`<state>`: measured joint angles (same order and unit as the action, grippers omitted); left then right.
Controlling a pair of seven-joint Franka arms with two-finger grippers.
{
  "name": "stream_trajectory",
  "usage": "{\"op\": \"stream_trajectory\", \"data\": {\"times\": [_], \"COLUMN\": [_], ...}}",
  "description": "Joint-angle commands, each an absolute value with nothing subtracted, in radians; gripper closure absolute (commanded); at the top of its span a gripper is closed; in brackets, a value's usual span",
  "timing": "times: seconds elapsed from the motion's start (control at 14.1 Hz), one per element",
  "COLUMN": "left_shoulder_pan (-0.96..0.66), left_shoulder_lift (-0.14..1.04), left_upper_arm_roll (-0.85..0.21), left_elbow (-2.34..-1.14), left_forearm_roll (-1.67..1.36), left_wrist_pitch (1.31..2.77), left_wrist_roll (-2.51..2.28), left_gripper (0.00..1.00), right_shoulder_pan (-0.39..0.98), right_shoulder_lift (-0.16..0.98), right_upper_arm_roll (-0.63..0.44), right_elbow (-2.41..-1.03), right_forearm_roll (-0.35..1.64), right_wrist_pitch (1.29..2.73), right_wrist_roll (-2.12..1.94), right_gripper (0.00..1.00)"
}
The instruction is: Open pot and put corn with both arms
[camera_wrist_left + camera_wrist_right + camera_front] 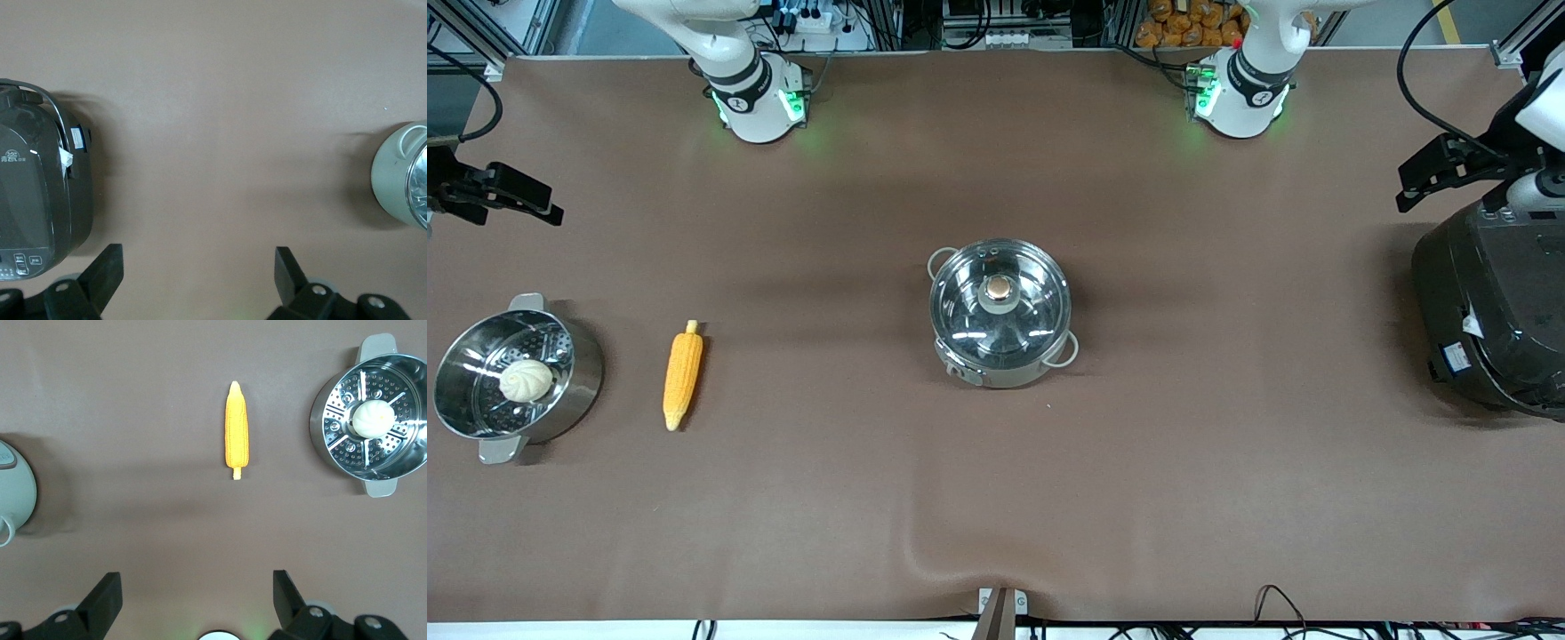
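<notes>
The pale green pot with loop handles stands mid-table, its glass lid with the coppery knob on it. Its wall shows at the edge of the left wrist view and of the right wrist view. The corn lies on the table toward the right arm's end; it also shows in the right wrist view. My right gripper is open and empty, up over the table's edge at that end. My left gripper is open and empty, up beside the rice cooker.
A steamer pot with tab handles holds a pale bun beside the corn, at the right arm's end; both show in the right wrist view. A big black rice cooker stands at the left arm's end.
</notes>
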<state>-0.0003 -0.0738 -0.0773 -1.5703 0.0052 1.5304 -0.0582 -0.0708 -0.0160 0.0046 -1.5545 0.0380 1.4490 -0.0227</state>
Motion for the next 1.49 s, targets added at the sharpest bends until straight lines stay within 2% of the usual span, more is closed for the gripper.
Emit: {"op": "stream_trajectory", "data": {"times": [0.0,0.43,0.92,1.28,1.42], "left_shoulder_pan": [0.008,0.002,0.005,-0.001,-0.006], "left_shoulder_lift": [-0.087,-0.058,-0.069,-0.046,-0.009], "left_upper_arm_roll": [-0.077,-0.080,-0.084,-0.084,-0.086], "left_elbow": [-1.569,-1.510,-1.505,-1.505,-1.505], "left_forearm_roll": [0.002,0.011,0.005,-0.060,-0.089], "left_wrist_pitch": [1.513,1.483,1.420,1.439,1.511], "left_wrist_roll": [-0.063,-0.060,-0.054,-0.060,-0.060], "left_gripper": [0.00,0.00,0.00,0.00,0.00], "right_shoulder_pan": [-0.061,-0.057,-0.057,-0.055,-0.049], "right_shoulder_lift": [-0.017,-0.018,-0.018,-0.017,-0.017], "right_upper_arm_roll": [0.003,0.003,0.002,0.003,0.003], "right_elbow": [-1.551,-1.551,-1.552,-1.552,-1.552], "right_forearm_roll": [0.044,0.043,0.043,0.041,0.041], "right_wrist_pitch": [1.454,1.453,1.453,1.454,1.454], "right_wrist_roll": [-0.008,-0.008,-0.009,-0.009,-0.008], "right_gripper": [0.00,0.00,0.00,0.00,0.00]}}
